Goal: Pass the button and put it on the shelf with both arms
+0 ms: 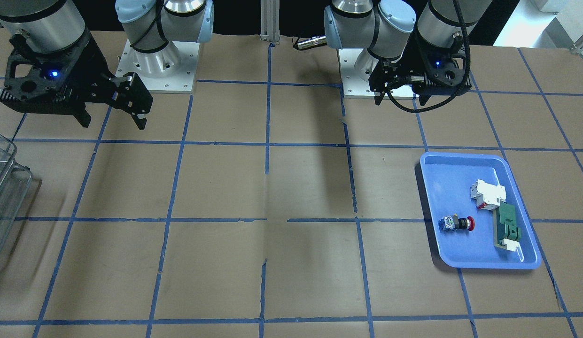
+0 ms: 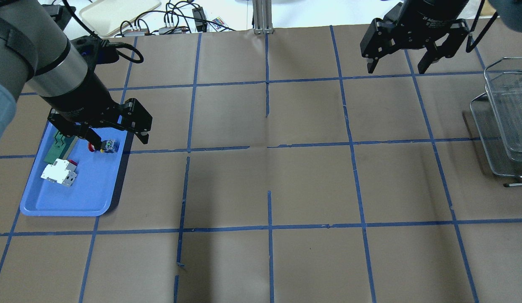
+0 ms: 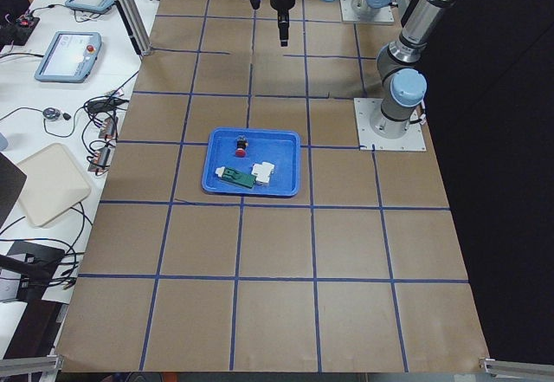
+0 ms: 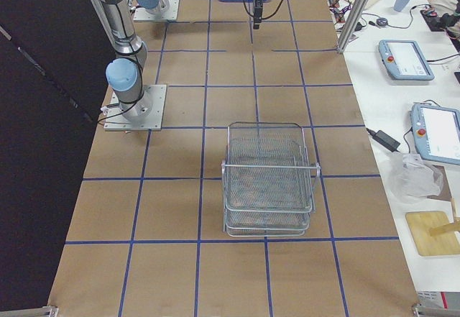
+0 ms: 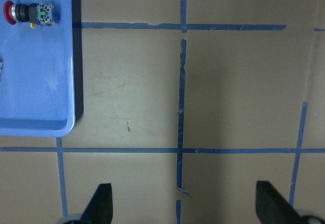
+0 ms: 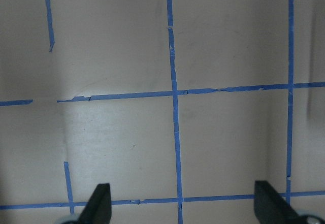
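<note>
A: Soft, even light from overhead! The tray (image 5: 45, 92), ahead and left of the left gripper (image 5: 184, 206)'s jaws, throws one dark shadow strip along its jaw-side edge.
B: Those fingertips (image 5: 101, 204) are blurred, though, too near the lens.
A: Over at the right gripper (image 6: 181, 203), there's a pale glare patch on the table paper (image 6: 117, 142) ahead-left of its jaws, dimmer towards the right.
B: Tape lines (image 6: 175, 132) there look crisp.

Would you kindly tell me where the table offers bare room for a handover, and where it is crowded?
The wide middle of the table, between the blue tray and the shelf, is bare paper. The tray is crowded: button, white breaker and green part lie near one another, leaving only its robot-side end free.
</note>
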Tool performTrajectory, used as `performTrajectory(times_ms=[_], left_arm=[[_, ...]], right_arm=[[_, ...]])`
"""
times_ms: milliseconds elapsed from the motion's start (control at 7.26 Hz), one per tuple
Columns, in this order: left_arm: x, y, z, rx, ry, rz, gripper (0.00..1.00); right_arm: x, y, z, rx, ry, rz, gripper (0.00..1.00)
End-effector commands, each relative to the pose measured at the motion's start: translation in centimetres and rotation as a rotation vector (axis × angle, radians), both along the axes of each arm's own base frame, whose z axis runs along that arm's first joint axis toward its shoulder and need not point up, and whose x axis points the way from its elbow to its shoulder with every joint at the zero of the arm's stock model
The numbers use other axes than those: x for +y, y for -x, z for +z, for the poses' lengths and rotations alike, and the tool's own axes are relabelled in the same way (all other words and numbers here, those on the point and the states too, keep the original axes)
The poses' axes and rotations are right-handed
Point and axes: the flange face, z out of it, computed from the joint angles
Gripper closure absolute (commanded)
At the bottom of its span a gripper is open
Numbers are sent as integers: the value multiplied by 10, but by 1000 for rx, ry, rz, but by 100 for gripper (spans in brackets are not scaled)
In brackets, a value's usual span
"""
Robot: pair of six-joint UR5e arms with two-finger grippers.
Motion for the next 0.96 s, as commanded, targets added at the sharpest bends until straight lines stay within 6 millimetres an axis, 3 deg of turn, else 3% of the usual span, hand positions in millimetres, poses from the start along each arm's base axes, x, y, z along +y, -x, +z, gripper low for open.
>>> performTrajectory(times_ms=[0, 826], left_arm=[[1, 1, 0, -3, 1, -4, 0], [3, -3, -7, -7, -23, 3, 0]], right_arm=[[1, 2, 1, 11, 0, 3, 0], [6, 0, 7, 3, 14, 15, 0]])
